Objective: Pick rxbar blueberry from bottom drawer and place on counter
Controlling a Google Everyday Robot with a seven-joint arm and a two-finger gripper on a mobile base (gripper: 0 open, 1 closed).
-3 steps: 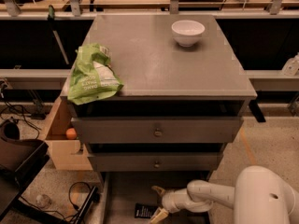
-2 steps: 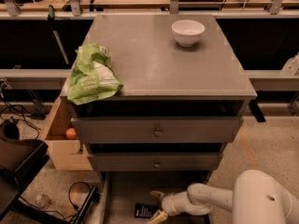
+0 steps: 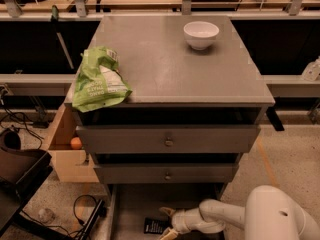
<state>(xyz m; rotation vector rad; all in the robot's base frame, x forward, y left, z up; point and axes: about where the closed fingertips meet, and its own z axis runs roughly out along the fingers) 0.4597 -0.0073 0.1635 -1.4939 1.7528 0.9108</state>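
The rxbar blueberry [image 3: 154, 226], a small dark flat wrapper, lies on the grey floor of the open bottom drawer [image 3: 131, 204] at the lower edge of the camera view. My gripper [image 3: 167, 222] reaches in from the right on a white arm. Its fingers are spread, one fingertip [image 3: 165, 212] above and one at the frame's bottom, just right of the bar, not closed on it. The counter [image 3: 165, 64] is the grey cabinet top above.
A white bowl [image 3: 201, 34] stands at the counter's back right. A green and white snack bag [image 3: 98, 80] lies on its left front edge. Two upper drawers with knobs [image 3: 168, 142] are slightly open. A wooden box with an orange ball [image 3: 75, 143] stands left. Cables lie on the floor.
The gripper has shifted slightly toward the bar in the bottom drawer. Nothing else has moved.
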